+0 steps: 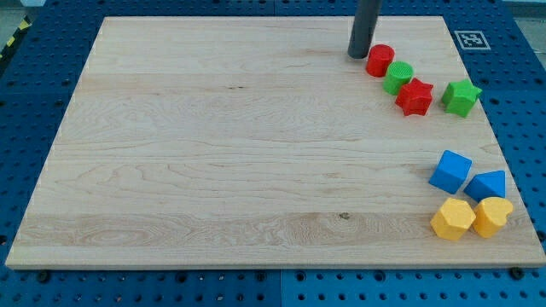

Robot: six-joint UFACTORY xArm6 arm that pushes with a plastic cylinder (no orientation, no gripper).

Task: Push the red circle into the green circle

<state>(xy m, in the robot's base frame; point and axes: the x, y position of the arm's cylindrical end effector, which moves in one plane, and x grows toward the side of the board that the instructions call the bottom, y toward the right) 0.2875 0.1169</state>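
The red circle (380, 60) lies near the view's top right on the wooden board (213, 153). It touches the green circle (397, 78), which lies just below and to the right of it. My tip (357, 55) is on the board just to the left of the red circle, very close to it or touching it. The dark rod rises from there out of the view's top.
A red star (415, 96) touches the green circle on its lower right. A green star (461, 97) lies to the right of that. At the view's lower right are two blue blocks (450, 171) (486, 184) and two yellow blocks (452, 219) (492, 216).
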